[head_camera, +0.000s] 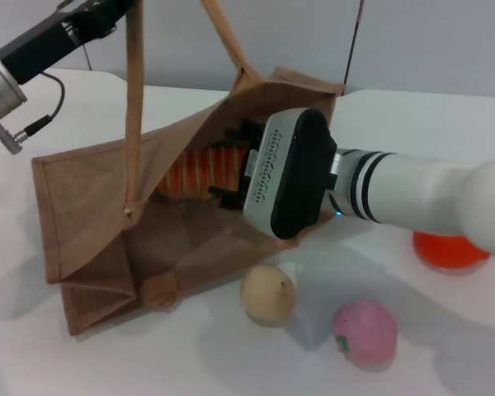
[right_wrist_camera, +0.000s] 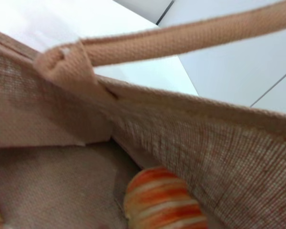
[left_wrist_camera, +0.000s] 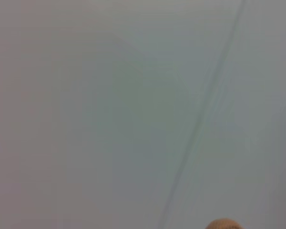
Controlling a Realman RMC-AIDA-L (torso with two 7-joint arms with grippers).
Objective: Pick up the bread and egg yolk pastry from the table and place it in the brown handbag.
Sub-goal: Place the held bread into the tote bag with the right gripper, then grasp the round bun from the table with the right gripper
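The brown handbag (head_camera: pixel 99 206) lies on the table with its mouth held open. Its two tan handles (head_camera: pixel 134 91) rise taut to my left gripper (head_camera: pixel 107 10) at the top edge of the head view. My right gripper (head_camera: pixel 224 165) reaches into the bag's mouth and is open by the striped orange and tan bread (head_camera: pixel 194 172), which is inside the bag. The bread also shows in the right wrist view (right_wrist_camera: pixel 162 202) under the bag's wall (right_wrist_camera: pixel 219 143). The egg yolk pastry (head_camera: pixel 268 294) sits on the table just in front of the bag, below my right wrist.
A pink ball with a green mark (head_camera: pixel 365 332) lies to the right of the pastry. An orange fruit (head_camera: pixel 450 250) sits behind my right forearm. The left wrist view shows a blank wall and a small round tan thing at the bottom edge.
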